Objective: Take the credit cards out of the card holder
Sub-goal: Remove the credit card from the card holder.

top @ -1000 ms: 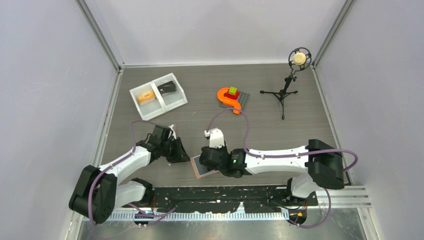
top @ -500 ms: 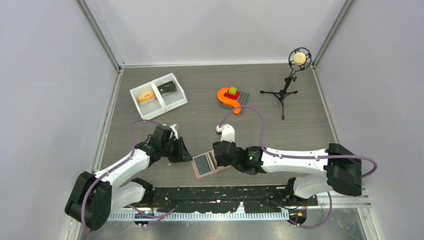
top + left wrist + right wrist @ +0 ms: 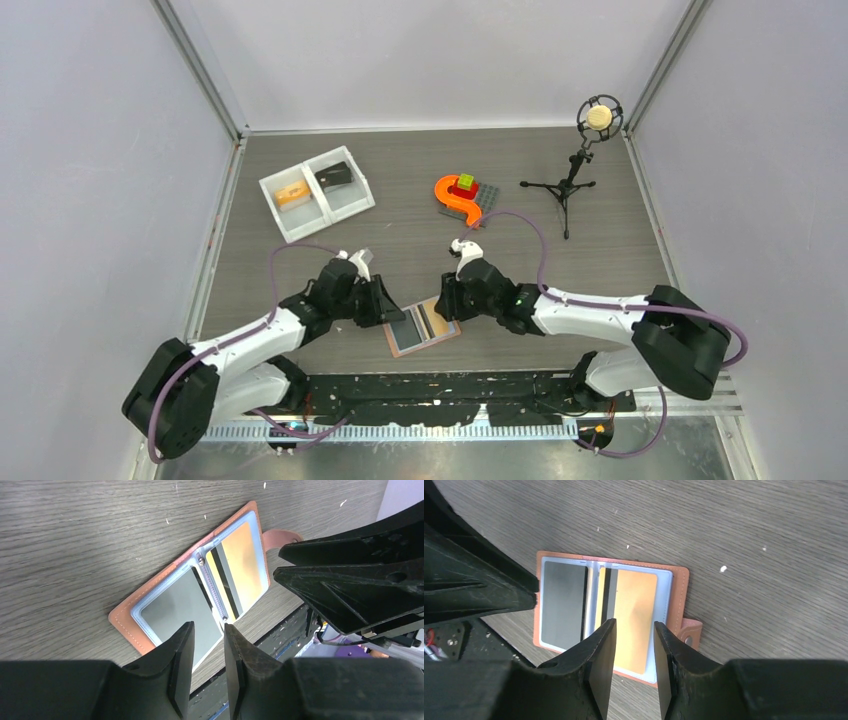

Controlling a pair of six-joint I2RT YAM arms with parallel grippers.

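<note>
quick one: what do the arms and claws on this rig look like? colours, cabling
The left arm and right arm match: white link shells, black joints, black bases. A purple cable loops along each. The left claw and right claw are matte black, each with two tapered, wedge-shaped fingers.

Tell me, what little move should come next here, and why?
Probably lower the right gripper onto the orange card. The card holder lies open on the table, that card and the grey card in their pockets, and the gripper hangs open right above it, holding nothing.
</note>
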